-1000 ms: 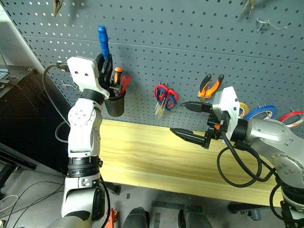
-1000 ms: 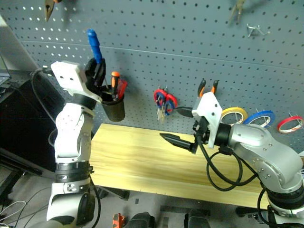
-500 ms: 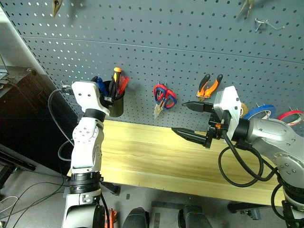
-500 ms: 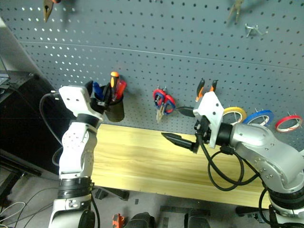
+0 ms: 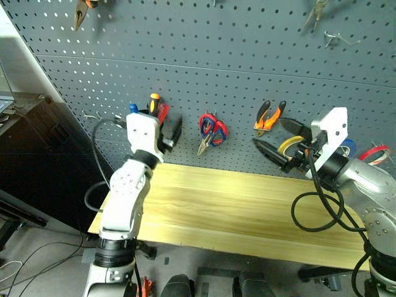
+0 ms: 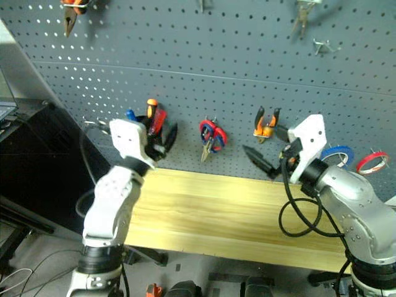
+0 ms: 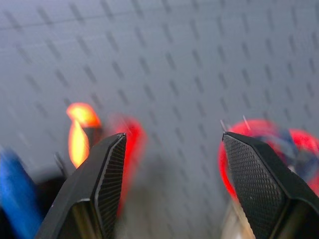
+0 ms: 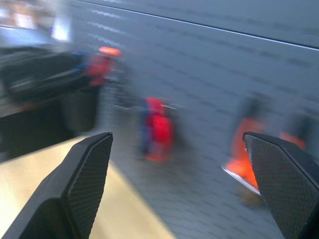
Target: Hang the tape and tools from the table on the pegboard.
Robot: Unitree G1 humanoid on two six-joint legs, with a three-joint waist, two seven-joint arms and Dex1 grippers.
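Found both grippers empty. Saw the left gripper (image 7: 172, 139) with fingers spread and nothing between them, up against the pegboard (image 5: 235, 55) just left of the scissors (image 5: 212, 129). Saw the right gripper (image 8: 177, 137) released too, jaws wide, just right of the scissors.

Noted the blue screwdriver (image 5: 132, 108) left of the scissors, its handle poking up among the red and orange ones. Spotted the pliers (image 5: 270, 117) hanging just right of the scissors and the red tape (image 5: 377, 150) well to their right. Saw no tools on the table (image 5: 235, 204) below the scissors.

Judged the screwdriver light, stiff and smooth, best pinched across the handle. Reckoned the pliers heaviest and apt to swing; better taken near the pivot. Thought the tape thin and light, best gripped across the band.
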